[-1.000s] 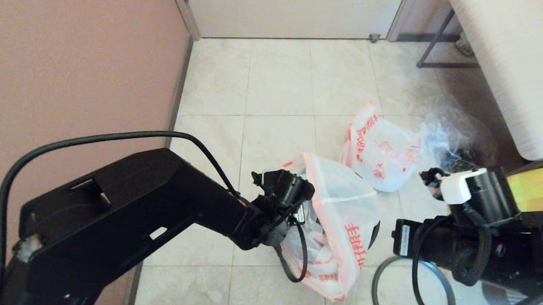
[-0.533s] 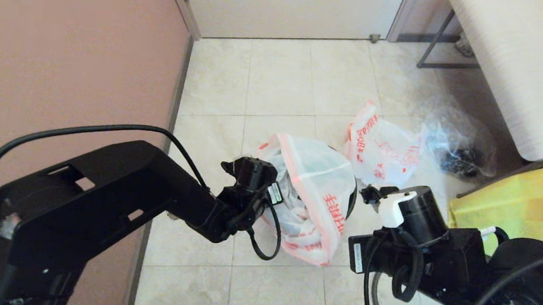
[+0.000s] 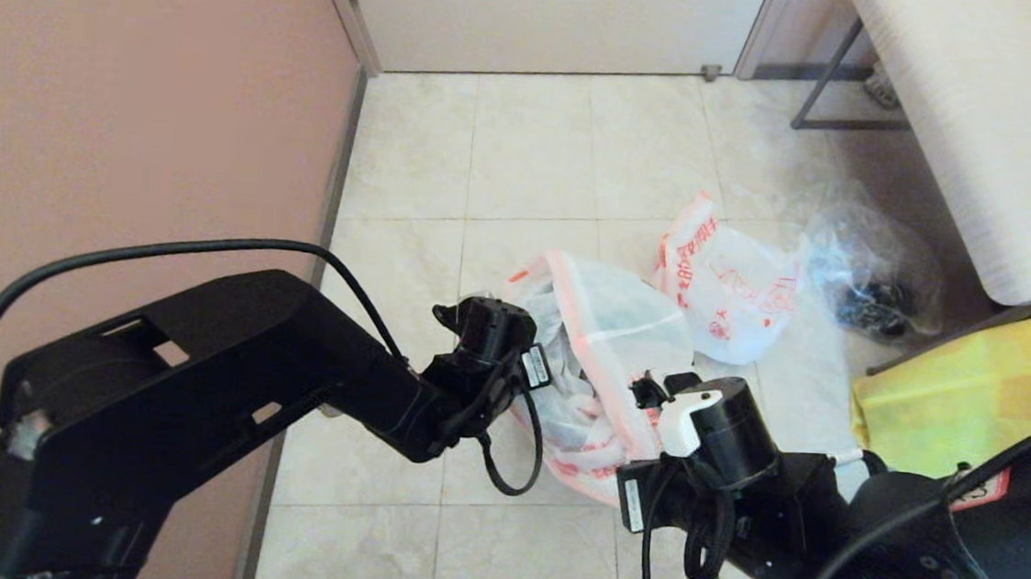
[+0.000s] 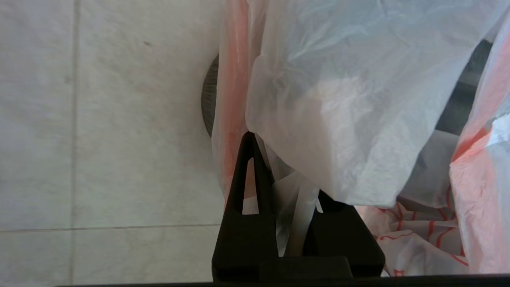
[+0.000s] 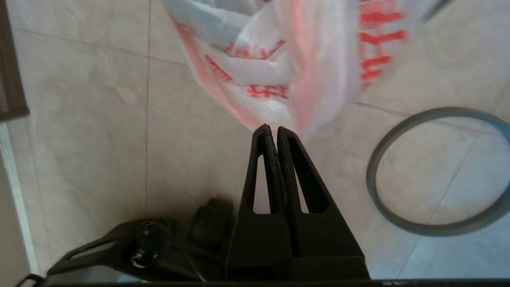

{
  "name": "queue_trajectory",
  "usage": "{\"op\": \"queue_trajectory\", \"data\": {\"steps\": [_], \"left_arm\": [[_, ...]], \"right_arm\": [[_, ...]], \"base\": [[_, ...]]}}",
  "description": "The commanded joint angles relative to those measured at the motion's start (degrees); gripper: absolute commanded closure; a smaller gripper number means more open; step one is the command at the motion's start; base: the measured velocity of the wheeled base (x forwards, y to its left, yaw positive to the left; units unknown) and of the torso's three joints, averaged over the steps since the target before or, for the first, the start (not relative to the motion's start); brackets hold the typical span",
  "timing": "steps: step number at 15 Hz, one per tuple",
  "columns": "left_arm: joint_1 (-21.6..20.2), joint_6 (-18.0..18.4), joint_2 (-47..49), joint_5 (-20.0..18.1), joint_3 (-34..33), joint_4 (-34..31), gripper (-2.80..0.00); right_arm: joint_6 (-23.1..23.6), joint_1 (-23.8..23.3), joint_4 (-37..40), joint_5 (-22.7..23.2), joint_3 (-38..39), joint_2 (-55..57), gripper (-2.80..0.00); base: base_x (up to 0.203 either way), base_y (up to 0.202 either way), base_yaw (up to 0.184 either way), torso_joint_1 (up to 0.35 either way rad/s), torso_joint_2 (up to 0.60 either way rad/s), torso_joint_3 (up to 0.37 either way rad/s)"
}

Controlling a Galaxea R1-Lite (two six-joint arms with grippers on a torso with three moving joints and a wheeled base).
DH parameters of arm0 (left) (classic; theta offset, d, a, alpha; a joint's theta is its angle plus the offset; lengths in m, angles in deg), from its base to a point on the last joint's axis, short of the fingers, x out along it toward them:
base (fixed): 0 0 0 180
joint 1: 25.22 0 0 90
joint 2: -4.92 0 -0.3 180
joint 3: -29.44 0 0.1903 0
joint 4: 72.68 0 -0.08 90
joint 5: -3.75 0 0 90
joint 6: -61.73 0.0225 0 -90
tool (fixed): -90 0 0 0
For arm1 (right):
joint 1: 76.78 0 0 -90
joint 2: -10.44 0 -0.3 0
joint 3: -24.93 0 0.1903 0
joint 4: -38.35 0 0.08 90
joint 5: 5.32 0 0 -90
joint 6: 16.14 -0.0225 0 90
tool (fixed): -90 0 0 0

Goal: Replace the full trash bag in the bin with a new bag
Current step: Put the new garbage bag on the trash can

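Observation:
The new bag (image 3: 623, 326), thin white plastic with an orange-red band and print, hangs from my left gripper (image 4: 285, 179), which is shut on a bunched fold of it. The black bin (image 4: 207, 95) shows only as a dark ribbed sliver behind that bag. My right gripper (image 5: 271, 128) is shut, its tips above the bag's lower edge, with nothing seen between them. The full trash bag (image 3: 732, 288) sits bulging on the floor just beyond. The dark-grey hoop (image 5: 434, 230) lies flat on the tiles beside the right gripper.
A clear crinkled bag with dark contents (image 3: 875, 281) lies by the table leg. A yellow fabric tote (image 3: 958, 398) stands at the right under the pale table (image 3: 979, 133). The pink wall (image 3: 125, 111) runs close along the left arm.
The left gripper carried the new bag a short way at the same height, then held. The right arm swung left from beside the tote until its shut tips were above the bag's edge.

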Motion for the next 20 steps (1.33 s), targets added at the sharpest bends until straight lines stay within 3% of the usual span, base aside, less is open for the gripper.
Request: {"op": "queue_trajectory", "data": {"steps": [1, 3, 11, 17, 20], "left_arm": [[-0.4, -0.2, 1.2, -0.5, 0.3, 0.9, 0.0], [-0.7, -0.2, 1.4, -2.0, 0.5, 1.7, 0.0], [-1.1, -0.6, 0.9, -2.2, 0.9, 1.7, 0.0], [-1.1, -1.8, 0.3, -3.8, 0.6, 1.5, 0.0], [-1.3, -1.8, 0.7, -3.8, 0.6, 1.6, 0.0]], "right_arm": [[0.5, -0.6, -1.2, 0.4, -0.2, 3.6, 0.0], [1.6, -1.0, -3.7, 0.9, -0.3, 6.3, 0.0], [4.6, -0.9, -6.4, 0.4, -2.5, 11.2, 0.0], [6.4, -4.6, -6.3, 0.0, -6.7, 14.9, 0.0], [6.1, -8.5, -6.4, -0.6, -7.2, 16.1, 0.0]], "base": [[0.0, 0.0, 0.0, 0.0, 0.0, 0.0], [0.0, 0.0, 0.0, 0.0, 0.0, 0.0], [0.0, 0.0, 0.0, 0.0, 0.0, 0.0], [0.0, 0.0, 0.0, 0.0, 0.0, 0.0], [0.0, 0.0, 0.0, 0.0, 0.0, 0.0]]}}
